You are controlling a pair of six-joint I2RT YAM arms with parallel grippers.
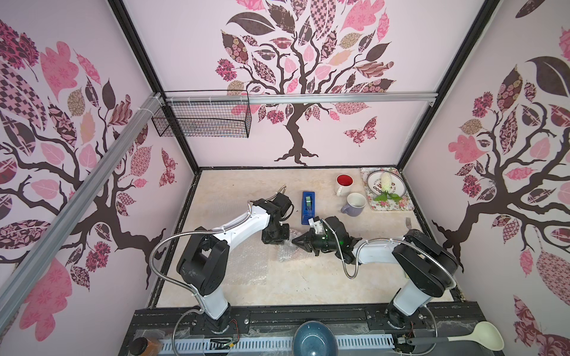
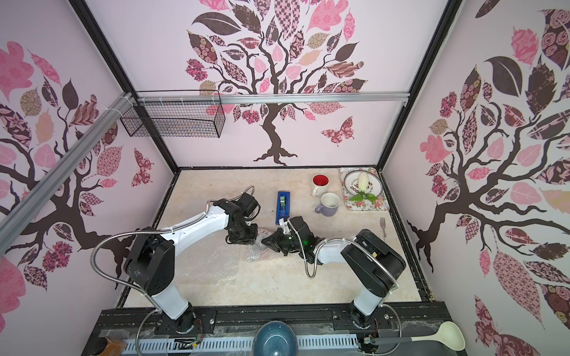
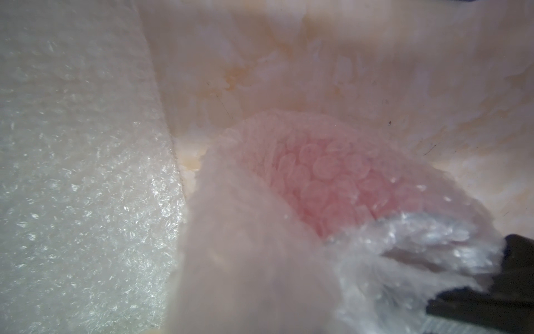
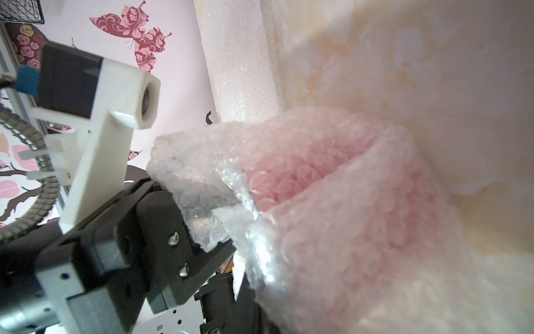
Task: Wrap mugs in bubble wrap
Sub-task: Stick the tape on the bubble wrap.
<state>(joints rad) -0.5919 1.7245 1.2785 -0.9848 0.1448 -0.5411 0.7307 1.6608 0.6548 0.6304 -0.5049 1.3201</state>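
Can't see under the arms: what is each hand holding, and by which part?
The left hand clamps a loose flap of the bubble wrap bundled over the red mug; the right hand pinches the wrap's bunched edge.

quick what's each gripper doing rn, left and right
left gripper: shut on the bubble wrap
right gripper: shut, pinching the same bubble wrap

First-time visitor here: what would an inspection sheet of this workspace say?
Surface: marbled tabletop, a flat bubble wrap sheet lying on it.
Job's things: reddish mug bundled in bubble wrap between the arms; white mug and lavender mug unwrapped.
Clutter: tape dispenser, fork, floral tray, blue bowl, ladle.
Grippers: left pincer and right pincer both shut on the bundle's wrap.
Cables: steel-sheathed cable loops beside each arm.
Surroundings: tree-patterned walls, wire basket.
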